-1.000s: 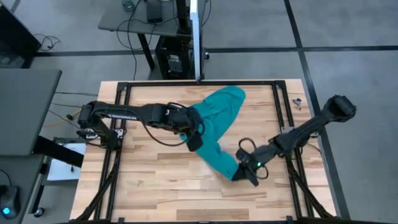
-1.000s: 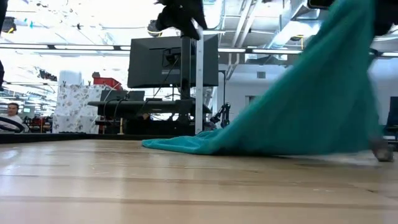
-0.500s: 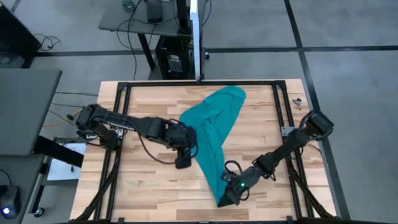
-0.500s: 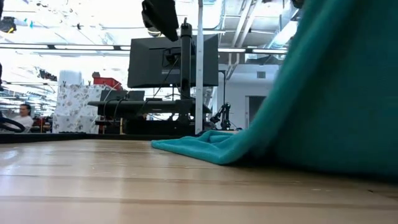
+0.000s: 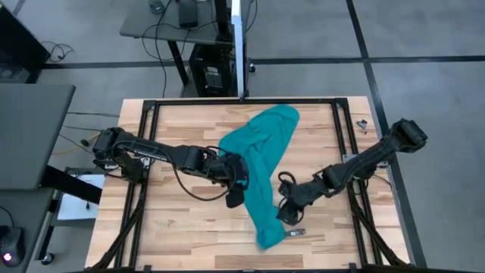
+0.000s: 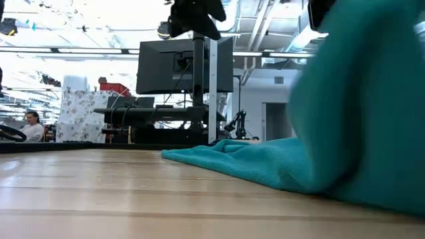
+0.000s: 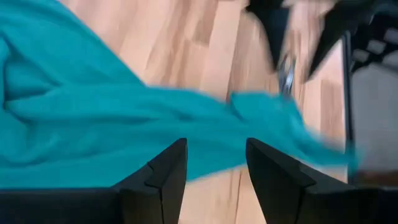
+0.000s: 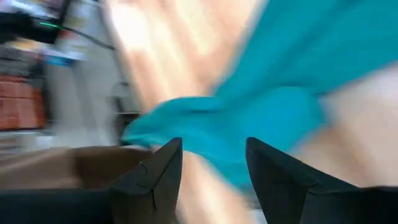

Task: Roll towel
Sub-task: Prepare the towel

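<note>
While my right claw (image 5: 289, 214) hangs just off the towel's (image 5: 261, 163) right edge, near its front end, its two fingers (image 8: 155, 171) are spread with nothing between them; the wrist view shows teal cloth beyond the tips, not in the gap. My left claw (image 5: 236, 194) is on the opposite side of the cloth, at its left edge about midway along, and its fingers (image 7: 163, 174) are parted too, empty, with the fabric lying past them on the wood. So neither claw is pinching anything. The towel is a long, crumpled strip running diagonally over the table (image 5: 182, 227), from a wider bunch near the back centre down to a narrow tail near the front (hardly the flat rectangle I would want). In the low view part of it rears up large and close to the lens, so I judge it is the end my right claw has just let go, still falling rather than lying flat. I read the flanking positions as deliberate: one claw on each long side lets me pull the cloth square. Rolling has not begun; spreading it flat looks like the step in hand.
</note>
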`<state>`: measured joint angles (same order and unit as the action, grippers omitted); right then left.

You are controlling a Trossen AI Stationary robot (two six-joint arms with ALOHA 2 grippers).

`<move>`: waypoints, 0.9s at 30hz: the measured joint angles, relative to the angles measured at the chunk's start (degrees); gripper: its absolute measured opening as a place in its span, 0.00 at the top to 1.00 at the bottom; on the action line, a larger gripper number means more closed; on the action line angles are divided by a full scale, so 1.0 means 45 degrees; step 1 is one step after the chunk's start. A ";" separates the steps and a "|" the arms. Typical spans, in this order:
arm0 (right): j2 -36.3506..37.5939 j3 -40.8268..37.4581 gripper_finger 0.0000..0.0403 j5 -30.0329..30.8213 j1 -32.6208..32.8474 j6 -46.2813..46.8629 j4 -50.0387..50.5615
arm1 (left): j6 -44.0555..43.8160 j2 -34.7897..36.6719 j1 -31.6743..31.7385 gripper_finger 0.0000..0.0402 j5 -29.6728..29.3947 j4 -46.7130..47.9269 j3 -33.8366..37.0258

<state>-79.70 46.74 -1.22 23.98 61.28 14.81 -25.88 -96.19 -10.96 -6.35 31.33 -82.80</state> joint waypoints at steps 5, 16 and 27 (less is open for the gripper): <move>-0.0047 -0.0010 0.59 0.0375 -0.0609 -0.2079 0.1311 | -0.0563 -0.0525 0.0462 0.63 0.0005 -0.0326 0.0155; -0.0981 -0.0024 0.59 0.0355 -0.3695 -0.6437 0.0289 | -0.4303 -0.1936 -0.0228 0.63 -0.0107 -0.2011 0.2082; -0.3439 -0.0019 0.59 0.0356 -0.7710 -0.8947 -0.1175 | -0.6252 -0.1985 0.0404 0.63 -0.0707 -0.7202 0.5327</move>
<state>-95.18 46.65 0.38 -10.72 21.02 9.52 -54.02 -105.12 -9.14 -9.53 -1.07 -58.83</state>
